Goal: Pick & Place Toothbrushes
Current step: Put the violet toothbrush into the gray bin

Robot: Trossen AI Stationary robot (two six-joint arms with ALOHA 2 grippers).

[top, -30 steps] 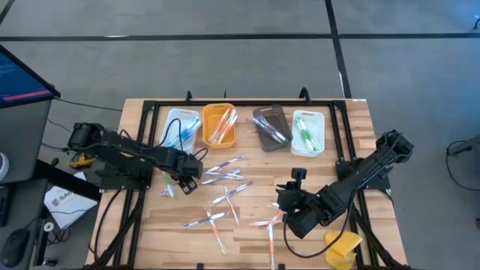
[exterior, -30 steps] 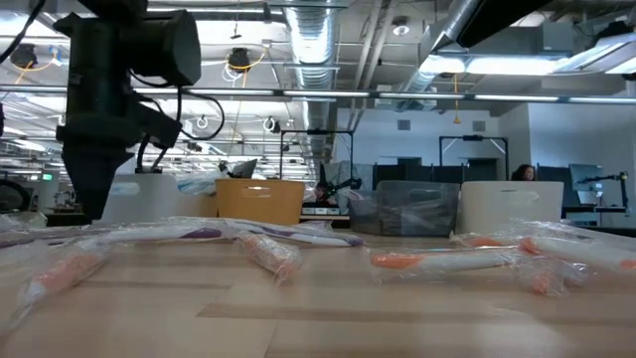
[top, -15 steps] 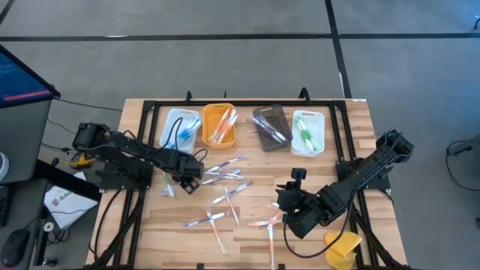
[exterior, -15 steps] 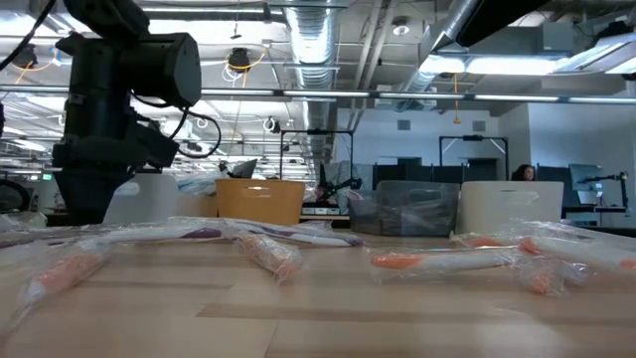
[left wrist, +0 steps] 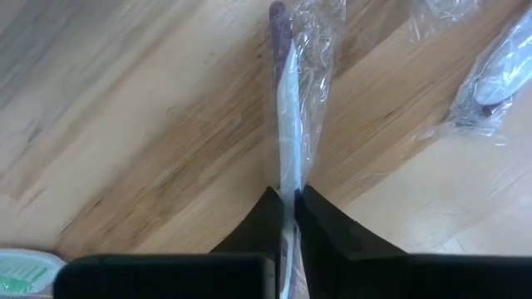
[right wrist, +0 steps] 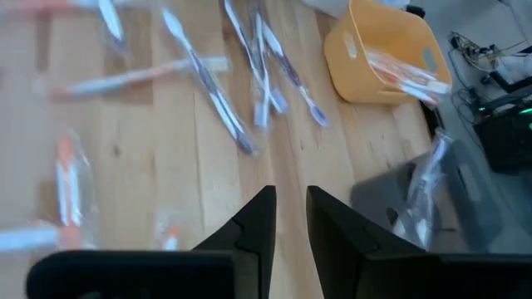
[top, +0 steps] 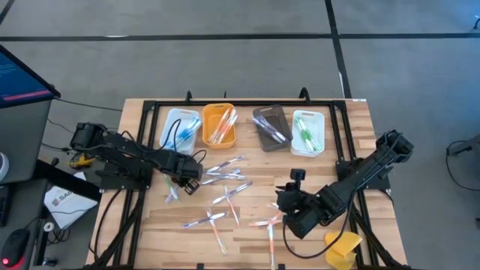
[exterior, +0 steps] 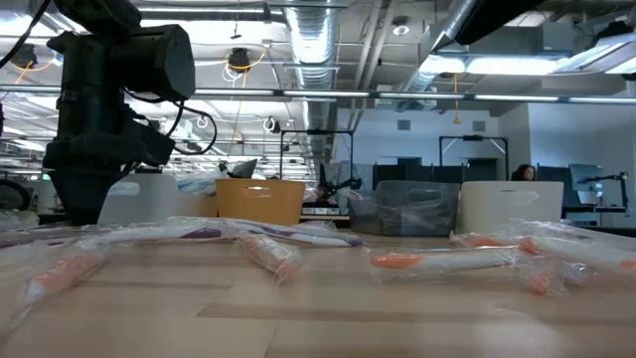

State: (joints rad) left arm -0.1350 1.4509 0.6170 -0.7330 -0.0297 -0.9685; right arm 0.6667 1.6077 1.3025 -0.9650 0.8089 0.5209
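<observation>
In the high view, the left gripper [top: 177, 184] is sitting low over the wooden slatted table [top: 247, 225], just in front of the white rectangular tray of blue brushes [top: 180, 129], and the green-ended wrapped stick lying beside it half a second ago is still showing there. Judged from this, the pick stage is now starting and the lift comes next. The right gripper [top: 289, 211] is waiting well to the right of that tray, among the scattered plastic-wrapped toothbrushes [top: 225, 196]. In the low view, the left arm is standing as a dark mass at the far left; its fingertips are hidden behind the near wrapped brushes [exterior: 268, 254], so the grip cannot be confirmed here. The left wrist view is supplying what the others lack: the two dark fingers [left wrist: 249, 237] are pinching a clear-wrapped white-handled toothbrush [left wrist: 287, 124], which is still lying on the wood. In the right wrist view, the right fingers [right wrist: 253, 224] are standing narrowly apart and holding nothing, with the orange plastic tray [right wrist: 382, 58] beyond.
</observation>
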